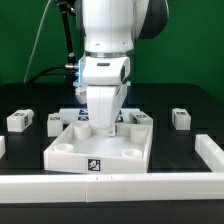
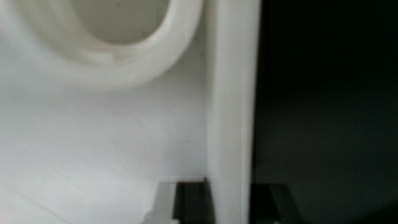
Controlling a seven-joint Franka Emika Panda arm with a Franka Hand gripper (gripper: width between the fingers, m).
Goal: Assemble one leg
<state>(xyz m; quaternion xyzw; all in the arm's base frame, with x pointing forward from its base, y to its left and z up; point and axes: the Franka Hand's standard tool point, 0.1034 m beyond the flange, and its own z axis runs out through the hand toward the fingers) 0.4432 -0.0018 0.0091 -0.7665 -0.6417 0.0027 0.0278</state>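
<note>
The exterior camera faced the gripper (image 1: 103,126) from slightly above, at middling distance. The wrist camera looked down past it, very close. Both caught the white square piece (image 1: 70,152) beneath the gripper.

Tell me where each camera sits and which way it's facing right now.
Exterior view: off the arm, looking slightly down at the arm over the white socketed piece, legs lying either side; the arm's lower links show.
Wrist view: on the wrist, close above the piece's round socket and edge, black table beyond; what may be the fingers shows dark, too blurred to tell.
Shared: the white socketed piece.
</note>
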